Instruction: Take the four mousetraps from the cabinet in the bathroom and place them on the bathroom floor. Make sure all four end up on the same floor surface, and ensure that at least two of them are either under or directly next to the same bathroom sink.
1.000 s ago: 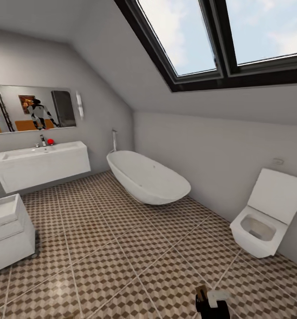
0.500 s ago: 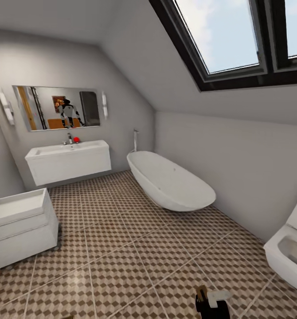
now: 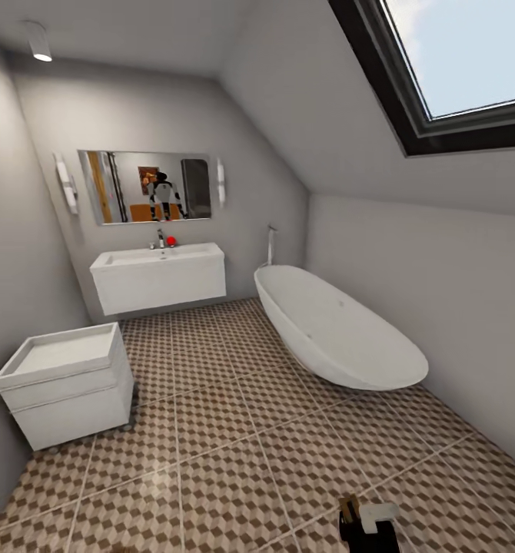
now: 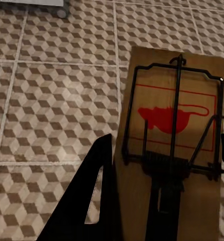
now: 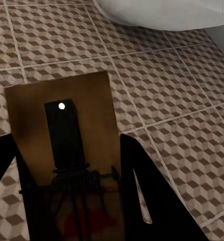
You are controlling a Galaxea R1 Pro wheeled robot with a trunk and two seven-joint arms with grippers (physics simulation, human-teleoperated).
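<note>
My left gripper (image 4: 164,148) is shut on a mousetrap (image 4: 192,75), a tan board with a red mouse print and black wire, held above the bathroom floor (image 4: 57,90). In my right gripper (image 5: 64,145), also shut, is a second mousetrap (image 5: 92,100), and the bathtub's edge lies just beyond it. At the bottom of the head view, the right gripper (image 3: 365,528) shows with a bit of tan mousetrap (image 3: 350,507) sticking out. The wall-hung bathroom sink (image 3: 159,276) stands at the far wall under a mirror. The cabinet is in view.
A white freestanding bathtub (image 3: 342,330) runs along the right wall under the sloped ceiling. A low white unit (image 3: 65,384) stands against the left wall. The cube-patterned tiles (image 3: 227,430) stretch between them to the sink.
The head camera has turned left: the toilet has left the picture and sink, mirror and white unit have shifted right. The right gripper sits at the same spot in view.
</note>
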